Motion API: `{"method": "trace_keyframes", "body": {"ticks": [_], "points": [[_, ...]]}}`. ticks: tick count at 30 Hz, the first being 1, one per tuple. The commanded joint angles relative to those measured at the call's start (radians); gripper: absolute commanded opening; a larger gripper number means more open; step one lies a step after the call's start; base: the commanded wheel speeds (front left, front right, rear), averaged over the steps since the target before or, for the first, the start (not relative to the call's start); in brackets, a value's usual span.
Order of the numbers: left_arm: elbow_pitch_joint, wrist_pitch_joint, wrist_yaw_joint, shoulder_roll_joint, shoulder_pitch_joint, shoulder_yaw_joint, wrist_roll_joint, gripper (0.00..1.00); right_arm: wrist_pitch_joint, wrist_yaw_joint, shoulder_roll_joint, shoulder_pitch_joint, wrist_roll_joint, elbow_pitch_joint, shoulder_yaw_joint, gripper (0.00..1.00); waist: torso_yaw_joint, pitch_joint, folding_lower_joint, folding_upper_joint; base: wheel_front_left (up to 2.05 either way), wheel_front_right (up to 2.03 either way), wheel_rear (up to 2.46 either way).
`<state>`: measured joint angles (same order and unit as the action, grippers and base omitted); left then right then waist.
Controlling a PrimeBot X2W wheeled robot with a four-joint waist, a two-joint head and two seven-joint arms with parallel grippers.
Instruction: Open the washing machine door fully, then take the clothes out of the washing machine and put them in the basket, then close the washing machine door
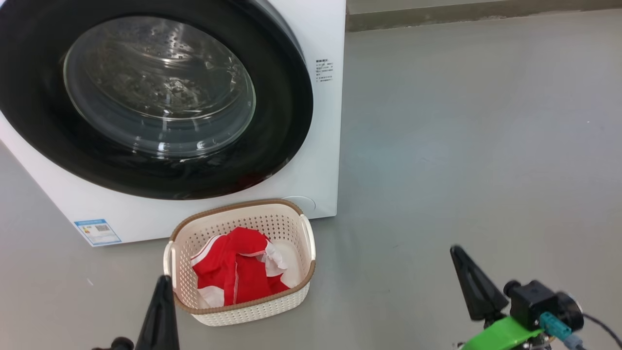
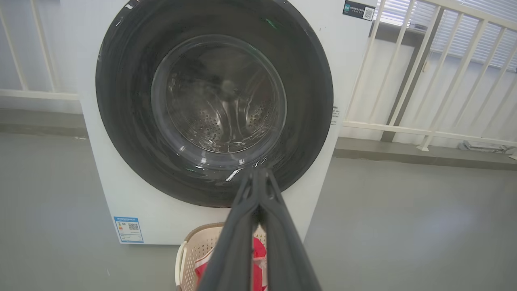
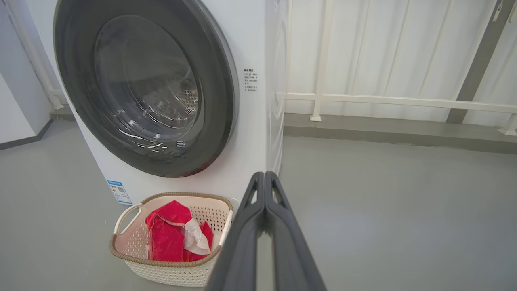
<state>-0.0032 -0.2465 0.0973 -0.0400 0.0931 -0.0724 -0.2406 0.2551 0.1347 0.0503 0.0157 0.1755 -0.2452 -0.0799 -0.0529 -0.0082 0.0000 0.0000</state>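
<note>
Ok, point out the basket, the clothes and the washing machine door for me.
basket (image 1: pixel 252 313), head view, its near perforated wall.
clothes (image 1: pixel 238 272), head view, middle of the red fabric.
washing machine door (image 1: pixel 284 112), head view, right side of black rim.

Glossy door (image 1: pixel 155 92), plastic basket (image 1: pixel 252 311), seemingly matt floor (image 1: pixel 461 146)

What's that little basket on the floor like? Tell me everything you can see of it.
The basket is small, cream-white plastic, a rounded rectangle with walls full of little holes, a brown woven-look rim and a white handle at each short end. It stands upright on the grey floor, just in front of the washing machine, below its shut door. Red clothes with white trim lie bundled inside.
</note>
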Motion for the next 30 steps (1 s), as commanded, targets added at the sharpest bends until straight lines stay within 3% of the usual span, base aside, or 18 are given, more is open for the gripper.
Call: {"method": "trace_keyframes", "body": {"ticks": [1, 6, 11, 30], "points": [[-0.014, 0.002, -0.001, -0.001, -0.002, 0.001, -0.018, 0.00, -0.003, 0.000, 0.001, 0.009, 0.019, 0.016, 0.001, 0.00, 0.000, 0.001, 0.0000, 0.0000, 0.00, 0.00, 0.00], [-0.008, 0.013, -0.009, -0.006, -0.006, 0.004, -0.077, 0.00, -0.014, 0.000, 0.005, 0.010, 0.081, 0.018, 0.004, 0.00, 0.003, -0.001, 0.0023, 0.0000, 0.00, 0.00, 0.00], [0.005, 0.023, -0.018, -0.010, -0.015, 0.006, -0.136, 0.00, -0.024, 0.000, 0.008, 0.014, 0.142, 0.015, 0.006, 0.00, 0.005, 0.001, 0.0002, 0.0000, 0.00, 0.00, 0.00], [0.051, 0.064, -0.054, -0.021, -0.048, 0.018, -0.345, 0.00, -0.067, -0.001, 0.018, 0.027, 0.360, 0.012, 0.021, 0.00, 0.013, 0.003, 0.0000, 0.0000, 0.00, 0.00, 0.00]]}}
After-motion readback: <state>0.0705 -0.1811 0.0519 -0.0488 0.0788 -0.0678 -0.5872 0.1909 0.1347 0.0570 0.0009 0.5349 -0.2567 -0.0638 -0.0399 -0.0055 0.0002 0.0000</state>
